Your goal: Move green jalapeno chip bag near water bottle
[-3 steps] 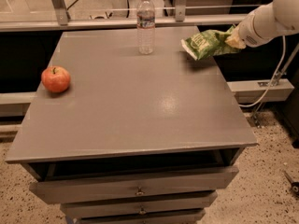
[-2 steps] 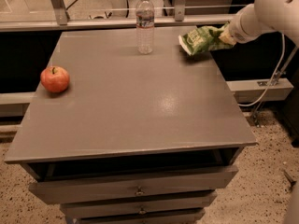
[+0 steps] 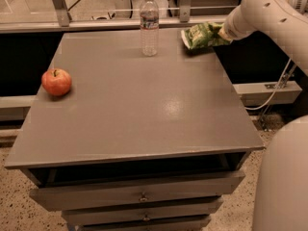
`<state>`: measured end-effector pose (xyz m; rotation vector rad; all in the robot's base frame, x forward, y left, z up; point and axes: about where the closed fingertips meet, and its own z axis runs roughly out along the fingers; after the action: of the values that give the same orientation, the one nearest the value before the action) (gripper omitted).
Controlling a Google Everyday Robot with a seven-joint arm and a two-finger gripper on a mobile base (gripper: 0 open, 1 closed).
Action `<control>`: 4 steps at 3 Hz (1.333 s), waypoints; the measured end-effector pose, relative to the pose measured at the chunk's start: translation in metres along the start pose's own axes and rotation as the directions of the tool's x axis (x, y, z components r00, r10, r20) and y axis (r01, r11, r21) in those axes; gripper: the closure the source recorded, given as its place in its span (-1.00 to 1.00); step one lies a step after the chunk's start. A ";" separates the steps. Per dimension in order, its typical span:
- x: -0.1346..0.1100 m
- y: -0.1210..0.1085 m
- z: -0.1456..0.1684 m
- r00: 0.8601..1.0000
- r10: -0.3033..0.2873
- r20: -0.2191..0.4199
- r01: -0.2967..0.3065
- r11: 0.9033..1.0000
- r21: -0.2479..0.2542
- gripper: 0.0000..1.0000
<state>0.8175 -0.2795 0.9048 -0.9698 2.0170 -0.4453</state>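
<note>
Left edge: an apple sits well apart from your work and plays no part in it. Far edge, near its middle: the water bottle stands upright, cap on. Far right corner of the table: your gripper is clamped on the right end of the green jalapeno chip bag. It is held just clear of the surface, presumably so it travels without dragging. The bag is crinkled and tilted, with pale lettering, near the bottle but not touching it.
</note>
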 end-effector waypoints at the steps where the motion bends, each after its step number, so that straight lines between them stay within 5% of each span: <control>1: -0.018 0.002 0.011 1.000 0.019 0.013 -0.019 1.000 0.007 1.00; 3: -0.050 0.024 0.027 0.998 0.040 0.043 -0.039 0.999 -0.026 1.00; 4: -0.059 0.036 0.034 0.998 0.041 0.047 -0.039 0.998 -0.042 0.72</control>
<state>0.8487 -0.2095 0.8943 -0.9542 2.0059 -0.3570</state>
